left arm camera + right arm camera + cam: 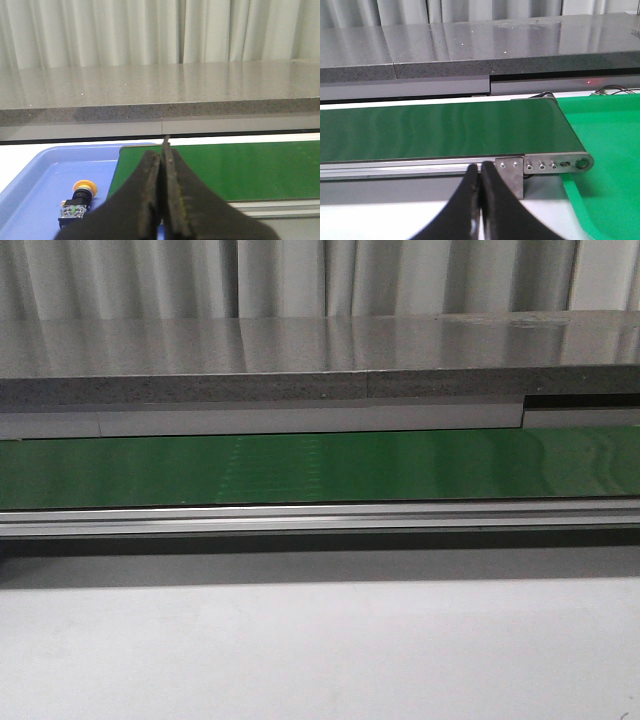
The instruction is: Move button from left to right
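Jaws on both arms are pressed together with nothing between them: I read the left gripper [163, 200] as closed and empty, and the right gripper [481, 200] the same. My left wrist view shows the button [77, 202] lying on its side in a blue tray [30, 175], well apart from the left gripper and beside the end of the green belt [240, 170]. Its yellow-orange cap points away from the camera; its dark body with pale marks faces it. I judge the part light, rigid and hard-shelled, so it should tolerate a firm pinch. The round cap looks smooth and would likely roll or slip between the jaws. I would therefore take hold across the flat sides of the blocky body, jaws opened first. My front view shows only the belt and the bench [320, 650]; neither arm appears there.
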You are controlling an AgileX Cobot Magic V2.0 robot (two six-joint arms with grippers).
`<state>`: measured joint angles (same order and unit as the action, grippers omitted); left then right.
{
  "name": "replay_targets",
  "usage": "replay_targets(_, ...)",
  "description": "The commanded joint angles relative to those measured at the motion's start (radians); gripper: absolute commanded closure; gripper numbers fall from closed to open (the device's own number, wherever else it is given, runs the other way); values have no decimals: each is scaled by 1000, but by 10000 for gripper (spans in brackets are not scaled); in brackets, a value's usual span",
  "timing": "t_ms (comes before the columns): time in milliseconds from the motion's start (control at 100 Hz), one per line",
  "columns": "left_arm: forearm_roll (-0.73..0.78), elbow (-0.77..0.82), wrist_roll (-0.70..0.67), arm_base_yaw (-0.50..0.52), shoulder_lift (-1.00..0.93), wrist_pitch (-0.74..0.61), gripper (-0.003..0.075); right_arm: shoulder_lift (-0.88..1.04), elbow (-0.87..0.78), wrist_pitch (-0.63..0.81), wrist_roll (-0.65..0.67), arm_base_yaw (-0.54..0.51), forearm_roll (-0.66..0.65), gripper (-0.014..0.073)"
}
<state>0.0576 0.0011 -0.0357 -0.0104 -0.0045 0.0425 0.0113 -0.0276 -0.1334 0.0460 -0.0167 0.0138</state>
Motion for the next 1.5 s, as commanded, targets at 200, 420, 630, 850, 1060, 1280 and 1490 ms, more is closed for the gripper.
replay_targets(200,-7,34,-12,-7,-32,-79,740,19,15,90,0,3,-1,660)
replay_targets(420,-7,34,-12,-7,-32,-79,740,19,15,90,0,3,-1,660)
replay_targets(630,-7,25,-12,-7,-32,-80,740,19,15,90,0,3,-1,660)
replay_targets(850,-20,-68,-12,-7,-18,-49,740,19,15,90,0,3,-1,660)
replay_targets(1060,-50,-230,-12,-7,75,32,740,19,15,90,0,3,-1,660)
replay_targets(1280,-50,-477,-12,-7,245,271,740,19,15,90,0,3,-1,660)
replay_targets(1490,-58,-713,-12,-7,454,535,740,19,15,90,0,3,-1,660)
